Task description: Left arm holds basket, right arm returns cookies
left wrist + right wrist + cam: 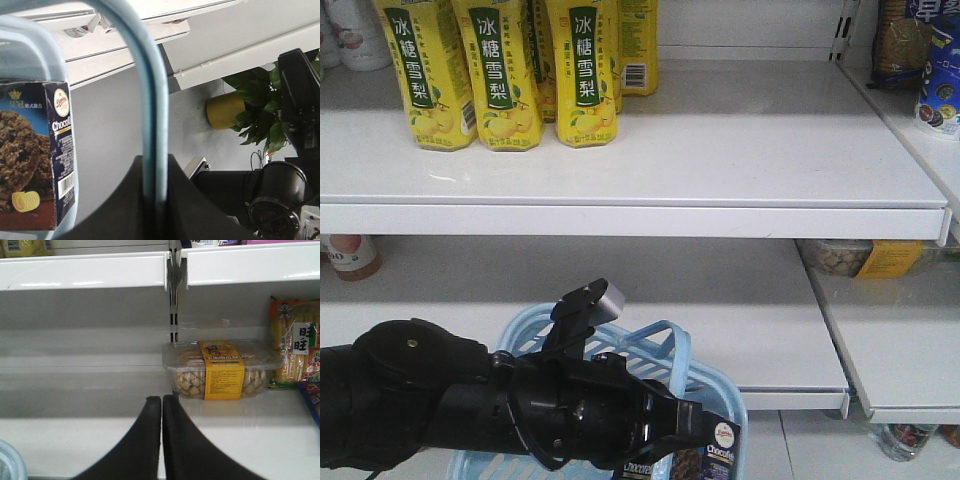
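Note:
The light blue basket [725, 395] hangs at the bottom of the front view, in front of the lower shelf. My left arm [470, 400] reaches over it. In the left wrist view my left gripper [155, 200] is shut on the basket's loop handle [150, 100]. The navy ChocoFelo cookies box [35, 160] stands upright inside the basket and also shows in the front view [718, 455]. My right gripper [161, 399] is shut and empty, facing the lower shelf. A corner of the basket [7, 462] sits at its lower left.
Yellow drink bottles [500, 70] stand at the upper shelf's [720, 160] back left. A clear snack tub with a yellow label [217, 370] and snack bags [295, 347] sit on the lower right shelf. A potted plant [225, 110] stands behind.

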